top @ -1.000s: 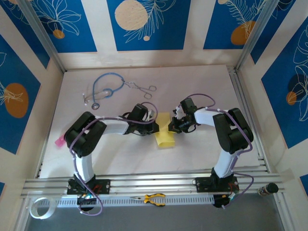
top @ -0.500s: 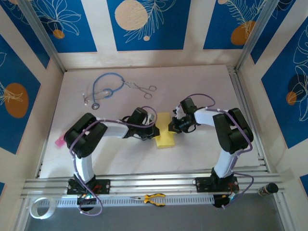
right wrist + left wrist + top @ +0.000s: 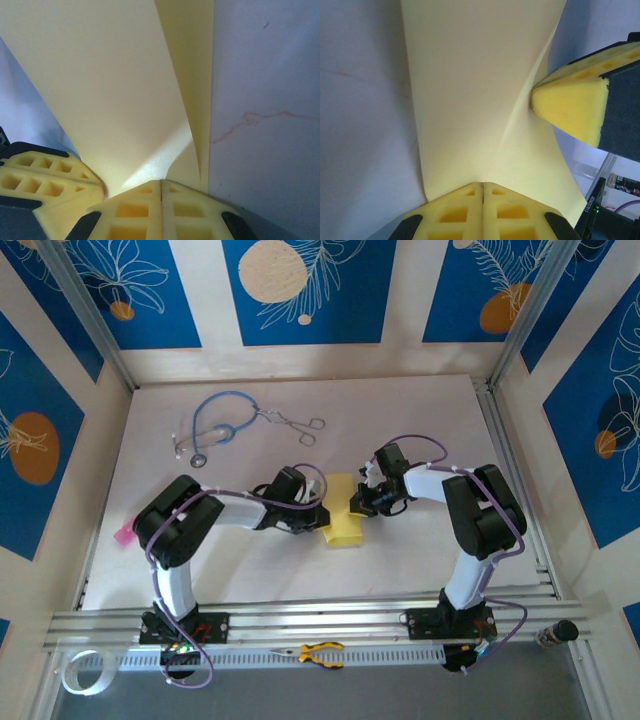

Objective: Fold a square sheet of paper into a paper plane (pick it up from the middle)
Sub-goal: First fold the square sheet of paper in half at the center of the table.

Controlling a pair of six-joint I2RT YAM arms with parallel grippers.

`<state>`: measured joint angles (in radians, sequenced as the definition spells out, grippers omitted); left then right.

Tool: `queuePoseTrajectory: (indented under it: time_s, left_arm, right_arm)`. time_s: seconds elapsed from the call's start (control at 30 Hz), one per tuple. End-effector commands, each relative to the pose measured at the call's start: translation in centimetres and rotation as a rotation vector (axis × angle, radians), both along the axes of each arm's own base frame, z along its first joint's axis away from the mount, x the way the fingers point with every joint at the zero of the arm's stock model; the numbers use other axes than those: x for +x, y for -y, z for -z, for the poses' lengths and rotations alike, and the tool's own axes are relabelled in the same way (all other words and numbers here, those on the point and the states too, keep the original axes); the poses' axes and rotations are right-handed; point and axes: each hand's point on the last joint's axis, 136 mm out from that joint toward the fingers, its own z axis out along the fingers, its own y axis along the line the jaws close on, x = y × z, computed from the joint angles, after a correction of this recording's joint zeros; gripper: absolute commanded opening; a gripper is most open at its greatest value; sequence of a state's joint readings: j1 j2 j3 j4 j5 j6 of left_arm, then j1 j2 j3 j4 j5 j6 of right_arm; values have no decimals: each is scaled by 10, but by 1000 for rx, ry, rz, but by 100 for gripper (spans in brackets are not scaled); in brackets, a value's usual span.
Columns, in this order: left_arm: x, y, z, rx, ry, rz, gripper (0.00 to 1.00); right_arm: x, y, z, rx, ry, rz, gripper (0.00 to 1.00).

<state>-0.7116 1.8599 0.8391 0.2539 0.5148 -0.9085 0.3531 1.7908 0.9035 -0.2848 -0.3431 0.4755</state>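
Note:
The square sheet of paper [image 3: 345, 518], pale yellow, is held bent and doubled over just above the table's middle. My left gripper [image 3: 320, 516] is shut on its left edge. In the left wrist view the foam fingertips [image 3: 470, 192] pinch the paper [image 3: 470, 85], which curves away ahead. My right gripper [image 3: 358, 502] is shut on the opposite edge. In the right wrist view its closed tips [image 3: 161, 182] clamp the paper [image 3: 110, 80], with a folded flap standing on the right. Each wrist view shows the other gripper's yellow fingers [image 3: 572, 107] [image 3: 45, 175] close by.
A blue stethoscope [image 3: 215, 425] and metal forceps [image 3: 298, 425] lie at the back left. A small pink object [image 3: 123, 534] sits by the left wall. Yellow-handled pliers [image 3: 320, 652] and a tape roll [image 3: 85, 672] lie off the table's near edge.
My left gripper has shifted slightly nearer, still holding the paper's left edge. The right arm has barely moved.

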Motion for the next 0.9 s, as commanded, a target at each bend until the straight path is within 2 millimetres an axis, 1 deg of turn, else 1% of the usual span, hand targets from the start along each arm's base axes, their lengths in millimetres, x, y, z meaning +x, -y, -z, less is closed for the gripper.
queuePoseTrajectory:
  time_s: [0.0,0.03,0.1,0.2,0.27,0.5,0.73,0.8,0.87]
  left_arm:
    - [-5,-2,-11,-4,-12,-20,0]
    - [-4,1,-18,-23,-3,-20,0]
    - [-4,6,-25,-45,2,-12,0]
    - [-9,11,-23,-66,-18,11,0]
    - [-12,13,-18,-75,-32,15,0]
    - [-23,6,3,-58,-74,-4,0]
    - [-37,-15,35,60,-98,-2,0]
    - [-39,-20,37,94,-92,6,0]
    - [-39,-19,28,90,-77,12,0]
  right_arm:
    - [-14,21,25,-130,-68,20,0]
    - [-14,22,25,-131,-68,22,0]
    - [-13,22,25,-130,-68,22,0]
    - [-13,22,25,-130,-67,22,0]
    - [-13,22,25,-131,-69,23,0]
    - [-13,22,25,-130,-71,22,0]
    - [-13,22,26,-135,-73,23,0]
    - [-14,23,26,-137,-73,25,0]
    - [-14,23,26,-137,-72,25,0]
